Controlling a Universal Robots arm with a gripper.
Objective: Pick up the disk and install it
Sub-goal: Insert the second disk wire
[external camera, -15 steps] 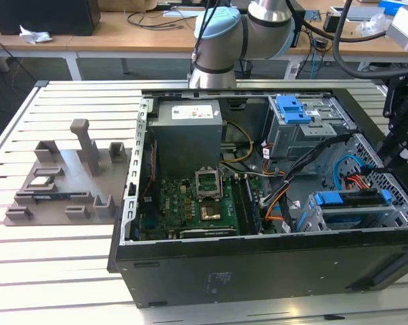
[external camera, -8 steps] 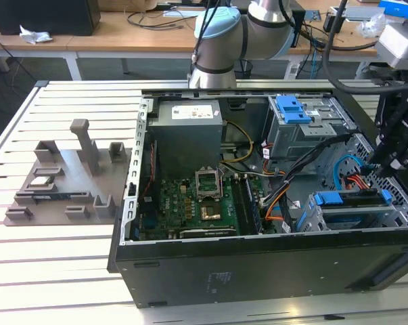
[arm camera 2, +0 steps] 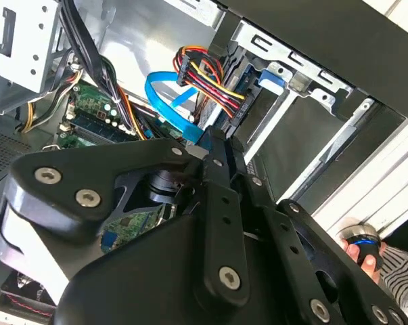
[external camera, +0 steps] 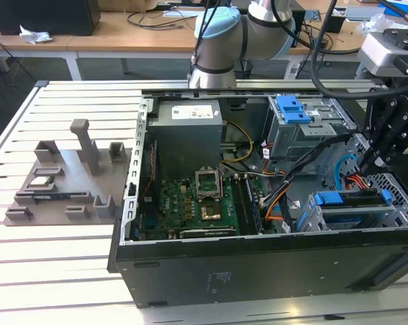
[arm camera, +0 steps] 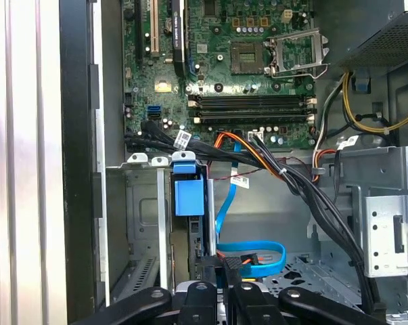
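The disk (external camera: 352, 215) lies in the drive bay at the case's corner on the exterior view's right, and its blue bracket (external camera: 349, 199) runs along its top. In the first wrist view the bracket's blue tab (arm camera: 188, 195) stands between the bay's metal rails. My gripper (external camera: 368, 162) hangs just above and to the right of the disk in the exterior view. In the first wrist view my gripper (arm camera: 229, 284) is shut beside the disk's edge, with nothing seen between the fingers. The second wrist view has my gripper (arm camera 2: 214, 145) next to the blue data cable (arm camera 2: 166, 95).
The open computer case (external camera: 258, 271) lies on a slatted table (external camera: 48, 257). Inside are a motherboard (external camera: 190, 206), a grey power supply (external camera: 187, 132), bundled cables (arm camera: 312, 189) and a blue latch on a grey cage (external camera: 291, 112). A grey fixture (external camera: 68, 176) sits left. A person's hand (arm camera 2: 363, 252) shows nearby.
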